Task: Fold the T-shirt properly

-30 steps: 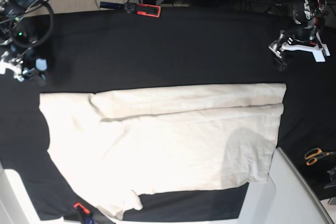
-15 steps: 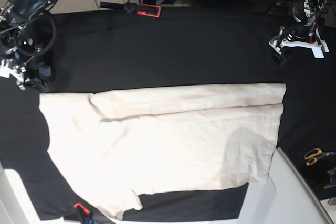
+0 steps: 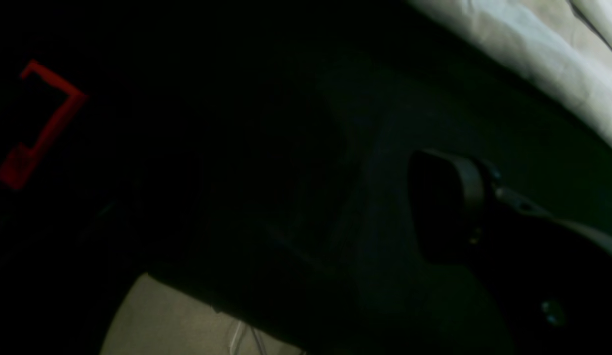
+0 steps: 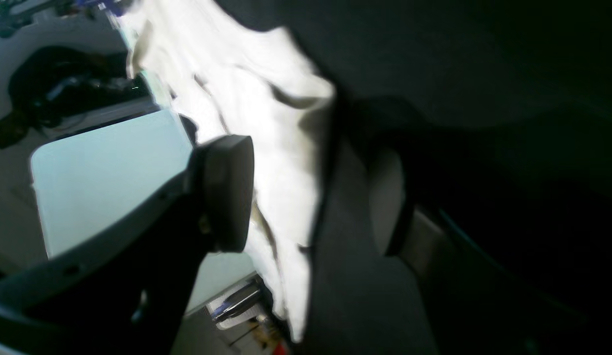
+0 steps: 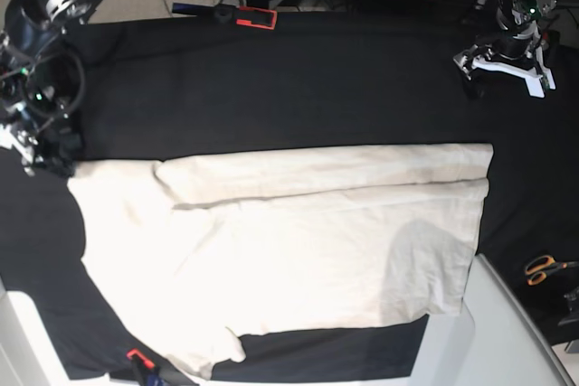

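The right gripper [image 5: 43,158] hangs by the T-shirt's [image 5: 298,250] left corner, jaws parted with nothing between them. The cream T-shirt lies flat across the black tablecloth [image 5: 298,88], its top edge folded over. Bare cloth stretches behind it. The left gripper [image 5: 499,74] hovers far right, spread wide, empty.

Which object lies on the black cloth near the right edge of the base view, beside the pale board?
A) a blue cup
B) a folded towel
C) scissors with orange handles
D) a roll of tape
C: the scissors with orange handles lie on the black tablecloth right of the T-shirt, by the pale board.
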{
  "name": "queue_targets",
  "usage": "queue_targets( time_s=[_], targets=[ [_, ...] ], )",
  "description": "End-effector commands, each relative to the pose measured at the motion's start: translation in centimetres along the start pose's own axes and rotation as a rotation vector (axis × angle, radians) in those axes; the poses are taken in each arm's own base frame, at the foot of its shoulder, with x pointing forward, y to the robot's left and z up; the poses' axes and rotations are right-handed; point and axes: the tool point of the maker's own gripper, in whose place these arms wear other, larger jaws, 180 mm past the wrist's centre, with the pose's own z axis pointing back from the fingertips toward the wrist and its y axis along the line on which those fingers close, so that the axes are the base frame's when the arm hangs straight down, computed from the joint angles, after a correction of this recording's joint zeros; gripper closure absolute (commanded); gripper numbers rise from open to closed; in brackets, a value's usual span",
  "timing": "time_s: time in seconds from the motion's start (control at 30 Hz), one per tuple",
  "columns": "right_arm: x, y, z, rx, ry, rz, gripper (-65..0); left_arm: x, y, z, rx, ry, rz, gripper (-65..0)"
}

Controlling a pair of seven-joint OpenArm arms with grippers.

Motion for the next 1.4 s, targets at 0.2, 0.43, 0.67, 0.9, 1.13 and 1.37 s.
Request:
queue_targets(
  time_s=[0.2, 0.43, 0.67, 0.9, 1.13, 1.37],
  targets=[
    [1.7, 1.8, -0.4, 0.04, -0.039, 0.004, -33.0, 1.3, 0.1, 0.2, -0.003, -0.04, -0.012, -65.0],
    [2.1, 1.9, -0.5, 0.04, -0.058, 0.0, -33.0, 1.2, 0.2, 0.3, -0.003, -0.039, -0.013, -65.0],
    [2.4, 1.3, -0.7, -0.018, -0.072, 0.046, -33.2, 1.2, 0.2, 0.3, -0.003, -0.039, -0.013, -65.0],
    [1.1, 1.0, -1.9, -0.033, -0.027, 0.036, -33.2, 1.3, 0.2, 0.3, -0.002, -0.04, -0.016, -65.0],
    [0.7, 1.3, -2.4, -0.026, -0.014, 0.023, -32.7, 1.5, 0.3, 0.3, 0.001, -0.042, -0.019, -65.0],
    [0.7, 1.3, -2.4, -0.027, -0.015, 0.02, -27.2, 1.8, -0.3, 0.0, -0.011, -0.052, -0.009, -65.0]
  ],
)
